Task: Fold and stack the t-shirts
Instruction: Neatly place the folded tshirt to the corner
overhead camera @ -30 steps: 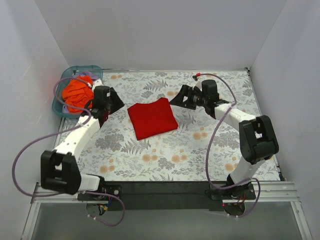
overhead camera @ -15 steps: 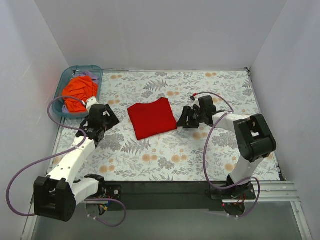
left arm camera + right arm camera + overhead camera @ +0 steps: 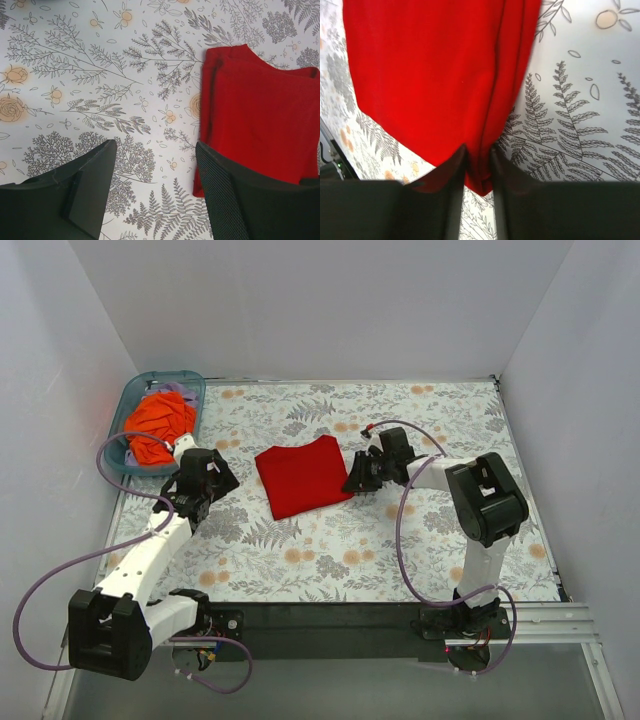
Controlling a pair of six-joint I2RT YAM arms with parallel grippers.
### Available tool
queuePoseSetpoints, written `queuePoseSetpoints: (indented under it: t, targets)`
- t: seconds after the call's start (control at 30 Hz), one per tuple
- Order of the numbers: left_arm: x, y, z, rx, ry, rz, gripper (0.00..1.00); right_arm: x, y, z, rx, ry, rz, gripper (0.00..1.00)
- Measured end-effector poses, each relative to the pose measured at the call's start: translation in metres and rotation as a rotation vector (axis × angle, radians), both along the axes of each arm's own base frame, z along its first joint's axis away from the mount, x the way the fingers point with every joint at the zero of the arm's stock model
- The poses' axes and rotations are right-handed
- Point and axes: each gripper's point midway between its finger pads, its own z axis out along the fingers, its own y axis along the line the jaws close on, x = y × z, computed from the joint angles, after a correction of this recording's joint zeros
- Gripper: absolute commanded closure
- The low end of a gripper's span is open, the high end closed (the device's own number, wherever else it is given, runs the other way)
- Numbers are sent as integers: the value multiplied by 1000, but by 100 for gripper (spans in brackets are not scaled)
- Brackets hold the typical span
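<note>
Right wrist view has the right gripper (image 3: 478, 150) nipped nearly closed on the right edge of the folded bright red cloth t-shirt (image 3: 430, 75); any shift, I judge, should be low and gentle so the layers stay square. Left of that tee the left gripper (image 3: 155, 145) gapes wide and empty. Farther left and back, the crumpled bright orange t-shirt (image 3: 158, 425) lies in the teal plastic bin (image 3: 200, 392).

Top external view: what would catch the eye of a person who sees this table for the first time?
The folded red t-shirt at the middle of the flowered table stands out most, with the right gripper shut on its right edge. Next comes the crumpled orange t-shirt, lying in the teal bin at the far left corner. The left gripper hangs open left of the red t-shirt.
</note>
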Motion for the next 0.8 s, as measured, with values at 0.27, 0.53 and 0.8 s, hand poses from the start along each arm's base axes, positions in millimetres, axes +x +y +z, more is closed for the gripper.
queuePoseSetpoints:
  t: [0.27,0.53,0.8]
  targets:
    - [0,-1,-7,2,22,-3,37,8,-11,-6,-50,-27,8,99]
    - [0,-1,-17,9,58,-4,38,88,-111,-3,-227,-133,-159,99]
    - [1,0,-39,29,135,-3,38,177,-268,12,-465,-229,-419,99]
